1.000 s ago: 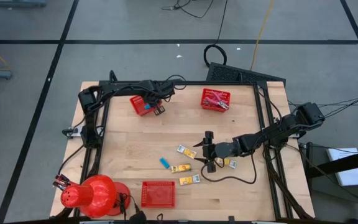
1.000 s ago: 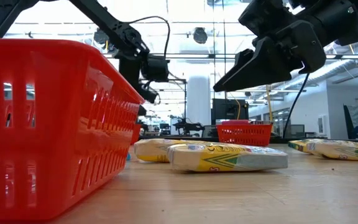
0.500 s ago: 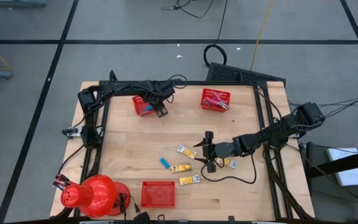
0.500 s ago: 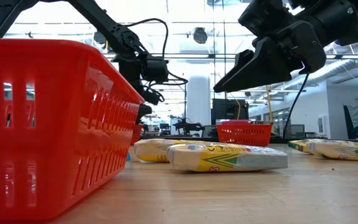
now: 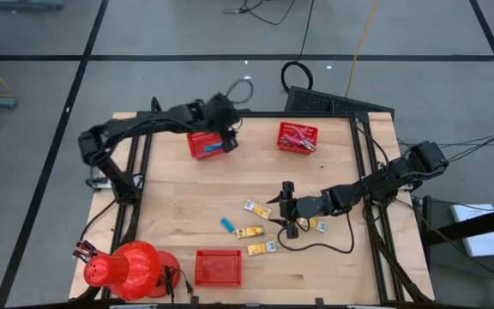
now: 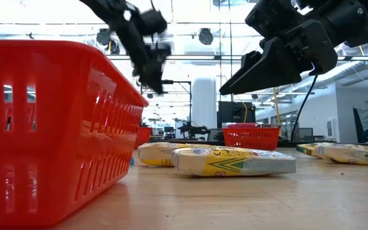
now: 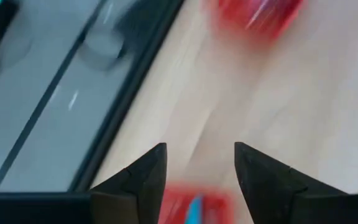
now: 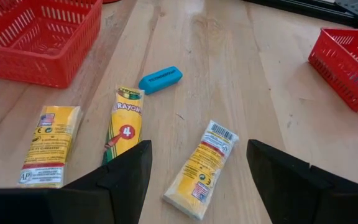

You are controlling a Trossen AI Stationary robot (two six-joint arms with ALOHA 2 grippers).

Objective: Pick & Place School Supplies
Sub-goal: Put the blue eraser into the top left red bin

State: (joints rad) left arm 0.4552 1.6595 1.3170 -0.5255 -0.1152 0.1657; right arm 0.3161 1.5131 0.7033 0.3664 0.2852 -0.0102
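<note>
At the lower left of the overhead frame sits a big red dome [image 5: 129, 269], with an empty red basket [image 5: 218, 267] just to its right. Higher up, left of centre, the left gripper [image 5: 226, 129] hangs over another red basket [image 5: 204, 144] that holds a light-blue block [image 5: 213, 145]. Its wrist view shows the fingers [image 7: 143, 177] spread with nothing between them, so I'd say its block is delivered and it is free for the next pick.

In the middle of the table lie the loose supplies: a blue eraser [image 8: 160, 79], then yellow crayon packets [image 8: 201, 168] scattered close together, none touching the baskets. The right gripper [image 5: 288, 209] hovers just above them, fingers wide apart and empty, with one packet between them from the wrist view.

At upper right, a third basket [image 5: 298, 137] holds red-handled tools [image 5: 296, 140].

The step in hand looks like the left arm rising away after releasing its block. For a pick, the right arm would need to descend squarely over that one packet and close without nudging its neighbours.
</note>
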